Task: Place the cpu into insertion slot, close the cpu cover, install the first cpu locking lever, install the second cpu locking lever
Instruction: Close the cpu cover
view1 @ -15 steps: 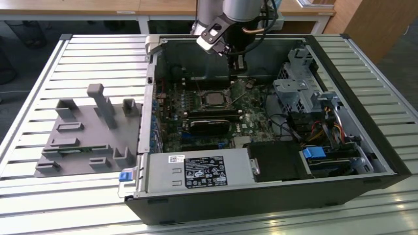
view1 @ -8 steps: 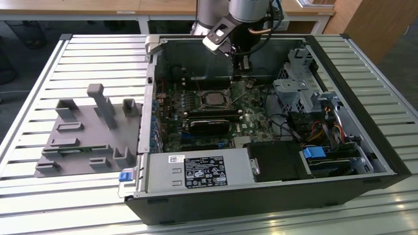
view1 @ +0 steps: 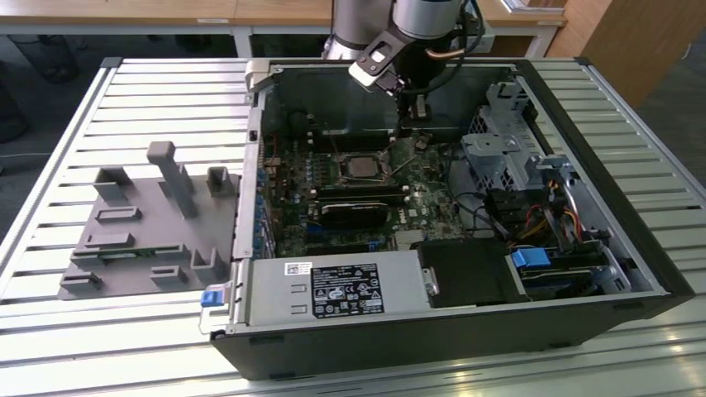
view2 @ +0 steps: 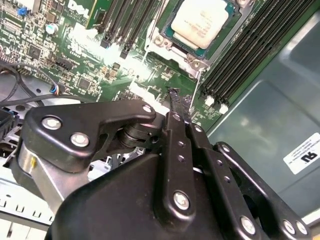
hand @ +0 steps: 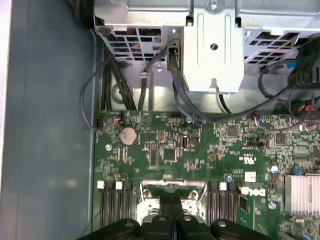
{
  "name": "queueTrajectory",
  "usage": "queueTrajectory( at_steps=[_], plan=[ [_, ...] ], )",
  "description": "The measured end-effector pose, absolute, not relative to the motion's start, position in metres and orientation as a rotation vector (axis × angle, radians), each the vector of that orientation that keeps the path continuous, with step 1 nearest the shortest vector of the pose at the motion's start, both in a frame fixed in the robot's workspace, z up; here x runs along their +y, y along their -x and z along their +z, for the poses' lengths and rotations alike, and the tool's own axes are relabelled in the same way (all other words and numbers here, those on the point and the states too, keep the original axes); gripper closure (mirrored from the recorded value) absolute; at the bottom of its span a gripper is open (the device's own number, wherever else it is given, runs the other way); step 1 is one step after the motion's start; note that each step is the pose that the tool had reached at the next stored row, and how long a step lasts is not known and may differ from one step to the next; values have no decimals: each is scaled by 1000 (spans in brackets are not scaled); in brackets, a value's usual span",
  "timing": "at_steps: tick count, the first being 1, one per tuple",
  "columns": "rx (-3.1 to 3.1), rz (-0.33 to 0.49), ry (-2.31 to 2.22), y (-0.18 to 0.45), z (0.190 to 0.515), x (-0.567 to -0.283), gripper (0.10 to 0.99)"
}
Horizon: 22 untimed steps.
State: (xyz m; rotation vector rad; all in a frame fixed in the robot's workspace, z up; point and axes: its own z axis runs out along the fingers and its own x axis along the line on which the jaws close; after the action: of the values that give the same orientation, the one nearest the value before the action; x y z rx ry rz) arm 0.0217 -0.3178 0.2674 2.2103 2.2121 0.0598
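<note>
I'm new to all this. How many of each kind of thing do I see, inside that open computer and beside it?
computer case: 1
grey holder beside the case: 1
cpu, silver square chip: 1
coin battery: 1
pincer: 1
Total: 5

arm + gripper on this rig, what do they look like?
Arm: silver-grey round links, black cable looped alongside, pale block at the wrist. Gripper: matte black linkage bars with silver screw heads, slim flat fingers.
</note>
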Motion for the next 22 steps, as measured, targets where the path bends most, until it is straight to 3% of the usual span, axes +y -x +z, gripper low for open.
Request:
queueTrajectory(
  at_steps=[22],
  plan=[
    [2223,37,-2220,-46,260,-314,980]
  ],
)
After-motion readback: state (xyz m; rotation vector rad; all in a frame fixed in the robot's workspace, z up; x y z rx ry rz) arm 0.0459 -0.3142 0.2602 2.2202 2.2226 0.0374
